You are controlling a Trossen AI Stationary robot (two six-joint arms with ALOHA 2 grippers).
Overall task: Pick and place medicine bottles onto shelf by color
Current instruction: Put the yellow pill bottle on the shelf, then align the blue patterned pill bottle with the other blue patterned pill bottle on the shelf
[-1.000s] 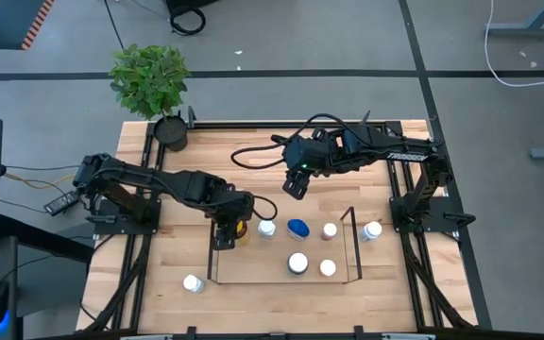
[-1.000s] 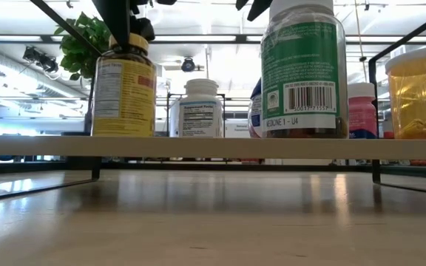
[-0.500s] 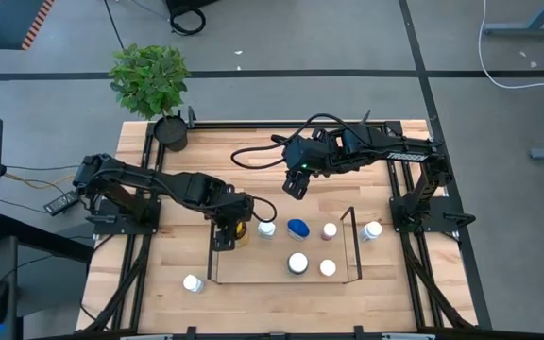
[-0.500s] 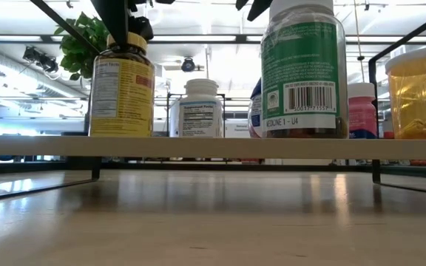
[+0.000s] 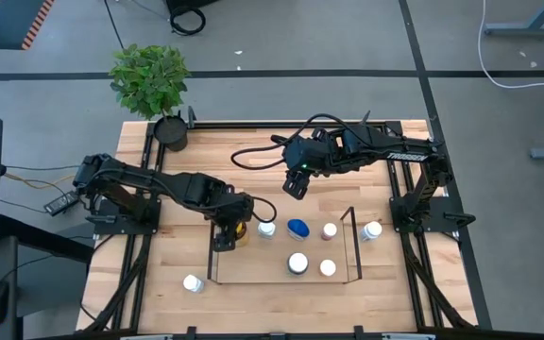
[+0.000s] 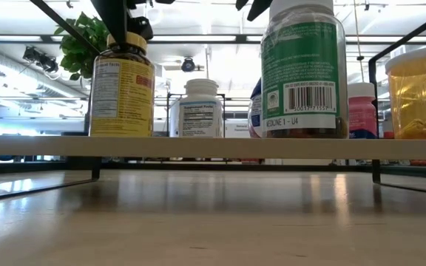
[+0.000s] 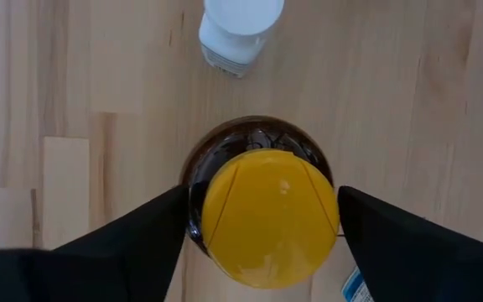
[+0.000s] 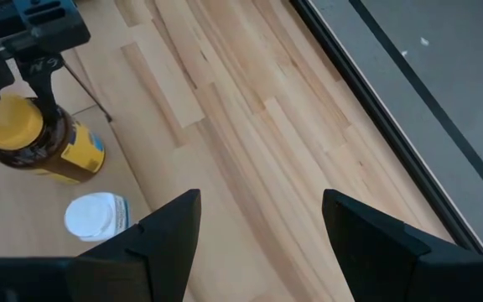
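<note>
The wooden counter (image 5: 159,274) carries the wire shelf (image 5: 352,247), and the yellow-lidded jar (image 5: 241,229) has been stood upright at its left end, apparently to keep colours grouped. It is flanked by the spread fingers of the left claw (image 7: 258,220), seemingly in release, while the right claw (image 5: 294,183) is held spread beyond the shelf's far side, holding nothing.

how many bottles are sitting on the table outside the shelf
2: the left white-capped bottle off the front left corner of the shelf, the right white-capped bottle just past its right end. Others may be hidden.
</note>
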